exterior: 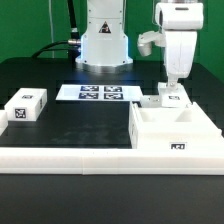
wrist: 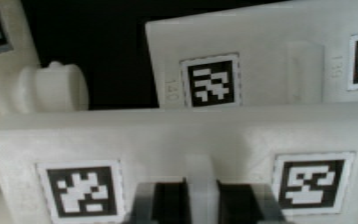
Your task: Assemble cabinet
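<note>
Currently you have the cabinet (exterior: 150, 140) sitting on the bench (exterior: 60, 125) at about four o'clock in the exterior view, just behind the long low rail (exterior: 60, 155). Its long axis runs from nine to three o'clock. Its open compartments face straight up, and one tagged face turns toward six. Your arm (exterior: 178, 40) hangs upright over the cabinet's far wall, at the cabinet's twelve o'clock, with the wrist pointing straight down onto a small tagged block (exterior: 172, 98) there. The jaws are drawn nearly together: in the wrist view the dark fingers (wrist: 158, 203) pinch a white tab of the small tagged block. The cabinet is white, boxy plastic with thick walls and a black-and-white tag on its front.
</note>
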You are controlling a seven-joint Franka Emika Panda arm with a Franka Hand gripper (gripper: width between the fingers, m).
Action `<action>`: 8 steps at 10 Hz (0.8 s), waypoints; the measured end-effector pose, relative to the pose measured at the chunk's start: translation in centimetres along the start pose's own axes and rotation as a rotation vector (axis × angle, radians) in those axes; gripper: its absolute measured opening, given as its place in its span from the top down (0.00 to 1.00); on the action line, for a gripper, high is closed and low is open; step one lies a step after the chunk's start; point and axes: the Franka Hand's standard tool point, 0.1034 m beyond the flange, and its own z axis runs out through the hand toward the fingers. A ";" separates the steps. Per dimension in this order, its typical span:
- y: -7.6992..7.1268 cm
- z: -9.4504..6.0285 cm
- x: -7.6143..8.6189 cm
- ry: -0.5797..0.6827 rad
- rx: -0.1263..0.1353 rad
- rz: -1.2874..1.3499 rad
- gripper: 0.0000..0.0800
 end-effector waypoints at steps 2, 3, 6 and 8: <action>0.0 0.1 0.0 0.000 0.001 0.000 0.91; 0.0 0.1 0.0 0.000 0.001 0.000 0.91; 0.1 -0.3 -0.2 -0.008 0.008 0.002 0.91; 0.2 -0.4 -0.2 -0.010 0.010 0.002 0.91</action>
